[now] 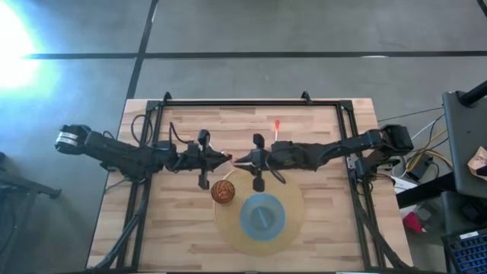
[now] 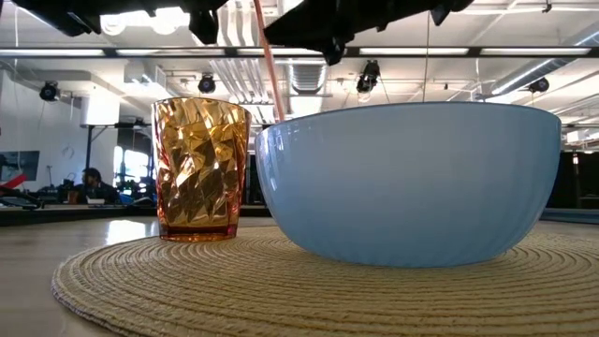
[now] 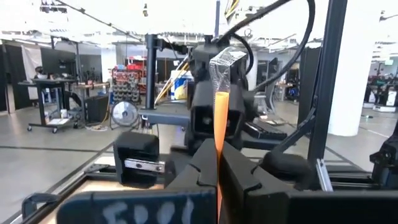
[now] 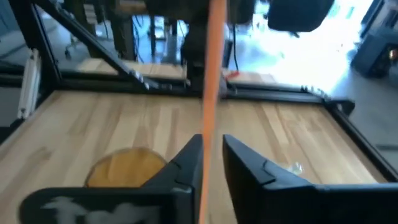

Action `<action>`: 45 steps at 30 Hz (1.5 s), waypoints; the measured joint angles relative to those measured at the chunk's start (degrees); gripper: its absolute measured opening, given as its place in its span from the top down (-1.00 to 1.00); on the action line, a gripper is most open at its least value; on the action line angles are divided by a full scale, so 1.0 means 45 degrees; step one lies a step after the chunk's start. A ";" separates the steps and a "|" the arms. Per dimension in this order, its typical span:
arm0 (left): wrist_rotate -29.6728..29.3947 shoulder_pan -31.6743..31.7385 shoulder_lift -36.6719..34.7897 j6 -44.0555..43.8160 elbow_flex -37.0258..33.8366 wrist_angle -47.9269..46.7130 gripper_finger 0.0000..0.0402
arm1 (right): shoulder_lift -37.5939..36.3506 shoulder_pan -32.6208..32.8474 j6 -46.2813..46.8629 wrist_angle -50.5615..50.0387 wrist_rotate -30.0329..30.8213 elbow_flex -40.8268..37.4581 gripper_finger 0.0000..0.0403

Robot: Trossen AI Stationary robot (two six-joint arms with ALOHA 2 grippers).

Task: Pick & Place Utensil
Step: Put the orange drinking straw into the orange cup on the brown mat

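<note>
High view shows me the slatted wood desk (image 1: 319, 137), matte and grippy enough that nothing should slide by itself, and near its front edge the round woven mat (image 1: 293, 205), coarse and ribbed, which could rock anything set down unevenly. On it sits the pale blue bowl (image 2: 412, 178), smooth, glossy and deep-walled; I judge a dropped stick would glance off that slick rim rather than settle inside. Touching or just beside it stands the amber cup (image 2: 201, 168), faceted clear plastic, tall and light, so a sideways knock from either arm could tip it. Above them both arms meet mid-desk. The left tool (image 1: 226, 160) is clamped on the stick (image 3: 219, 124), a thin, straight orange rod hanging upright with something clear and shiny at its top. The right tool (image 1: 237, 161) sits narrow around that rod with a slit showing beside it, so it is not gripping. My worry is the pass: if the left holds too loosely as the right lets go, the smooth rod slips straight through.
</note>
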 joint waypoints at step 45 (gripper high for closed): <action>0.0415 -0.0350 -0.1477 -0.4369 0.1626 -0.6266 1.00 | -0.5435 -0.1258 0.0864 -0.6864 0.0667 -0.2288 0.34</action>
